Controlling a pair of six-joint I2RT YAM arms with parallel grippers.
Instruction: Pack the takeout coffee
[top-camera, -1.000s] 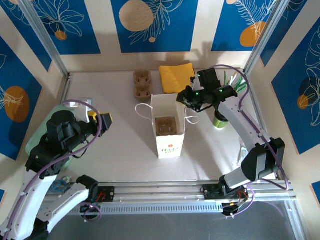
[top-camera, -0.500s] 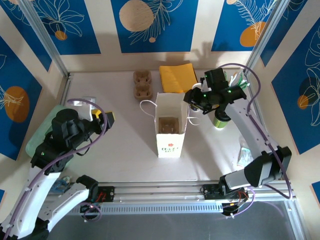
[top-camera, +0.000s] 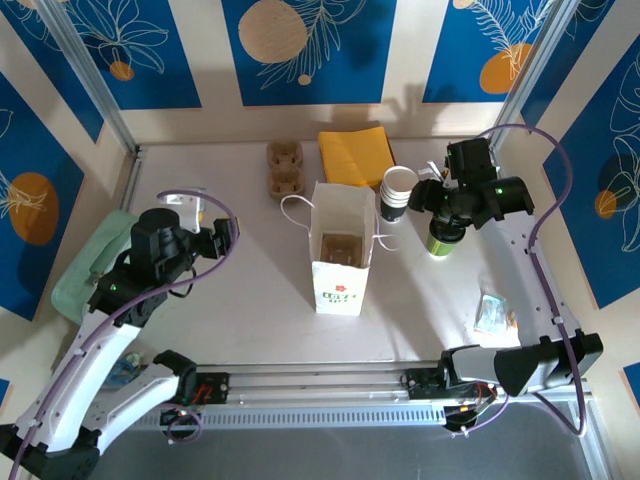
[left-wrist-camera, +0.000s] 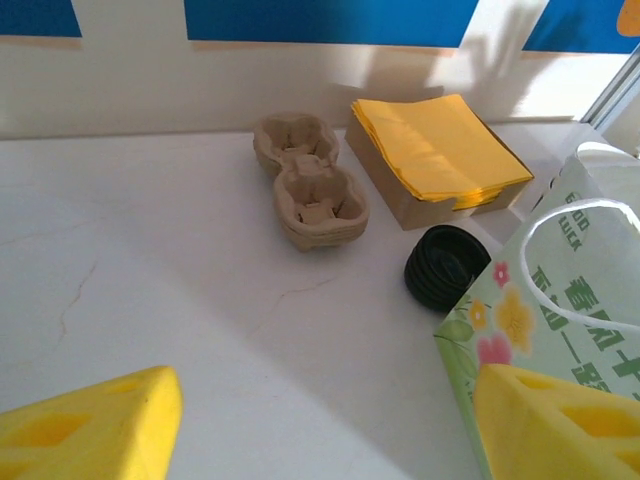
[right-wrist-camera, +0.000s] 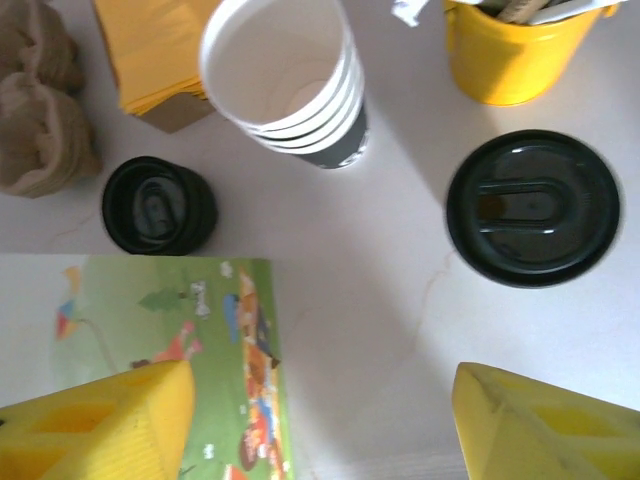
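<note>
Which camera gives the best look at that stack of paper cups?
Right wrist: the stack of paper cups is close, nested rims distinct. Top external shows the stack small, beside the bag.

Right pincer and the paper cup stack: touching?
Apart. Right wrist view: the right pincer is open, its fingertips at the bottom edge, and bare table lies between them and the stack of paper cups.

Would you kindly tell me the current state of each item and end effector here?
paper bag: upright, open, carrier tray inside
takeout coffee cups: nested, upright, unlidded, on the table
green cup: lidded
left end effector: open, empty
right end effector: open, empty
</note>
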